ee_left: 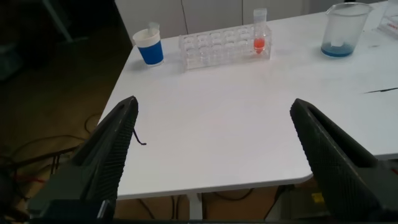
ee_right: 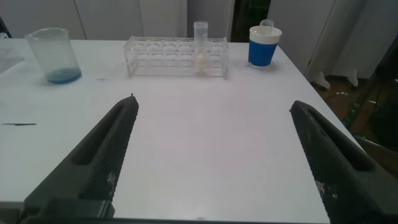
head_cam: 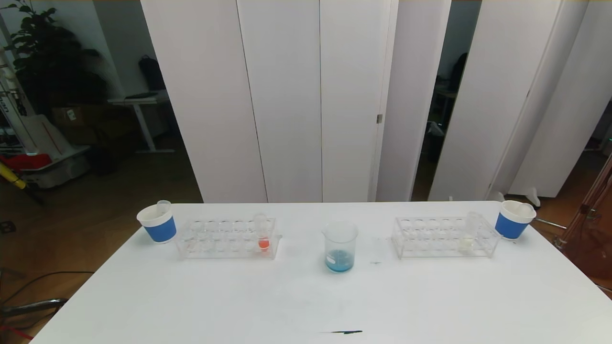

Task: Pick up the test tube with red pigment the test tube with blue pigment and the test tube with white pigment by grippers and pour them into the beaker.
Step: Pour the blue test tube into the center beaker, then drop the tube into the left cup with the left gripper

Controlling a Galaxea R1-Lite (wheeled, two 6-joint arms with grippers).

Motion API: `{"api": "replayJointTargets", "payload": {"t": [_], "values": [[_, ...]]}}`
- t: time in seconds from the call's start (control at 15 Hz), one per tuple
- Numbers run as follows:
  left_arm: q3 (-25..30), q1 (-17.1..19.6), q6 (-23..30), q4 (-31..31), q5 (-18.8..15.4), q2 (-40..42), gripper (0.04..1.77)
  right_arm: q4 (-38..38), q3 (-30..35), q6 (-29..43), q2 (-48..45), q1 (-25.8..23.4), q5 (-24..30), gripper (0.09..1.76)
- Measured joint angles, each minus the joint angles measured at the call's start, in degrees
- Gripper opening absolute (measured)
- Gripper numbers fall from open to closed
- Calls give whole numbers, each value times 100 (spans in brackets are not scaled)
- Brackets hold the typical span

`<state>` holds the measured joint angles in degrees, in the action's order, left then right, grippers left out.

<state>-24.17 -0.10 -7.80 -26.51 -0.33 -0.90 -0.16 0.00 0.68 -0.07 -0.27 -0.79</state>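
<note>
White tabletop [head_cam: 306,306]: our spread left gripper [ee_left: 211,155] sits nearest the upright test tube with red pigment [ee_left: 259,31] at 12 o'clock; our right gripper [ee_right: 214,158] is also spread.

Two blue-banded cups [head_cam: 158,223], clear racks [head_cam: 444,237]

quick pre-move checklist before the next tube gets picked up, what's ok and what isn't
1. Left tool open, holding nothing: ok.
2. Right tool open, holding nothing: ok.
3. Beaker upright at the table's middle, blue liquid already in its bottom: ok.
4. Red tube upright at the end of the left rack nearest the beaker: ok.
5. White tube upright in the right rack: ok.
6. Tube resting in each blue-banded cup, left cup and right cup; whether they are empty: cannot tell.
</note>
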Motion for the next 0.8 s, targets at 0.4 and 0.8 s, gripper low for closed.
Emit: {"api": "replayJointTargets", "payload": {"t": [0.4, 0.8], "values": [[1710, 0, 10, 1591, -135, 101, 175, 0, 0, 0, 0, 0, 0, 175], [2100, 0, 52, 1919, -157, 108, 175, 0, 0, 0, 0, 0, 2, 175]]}}
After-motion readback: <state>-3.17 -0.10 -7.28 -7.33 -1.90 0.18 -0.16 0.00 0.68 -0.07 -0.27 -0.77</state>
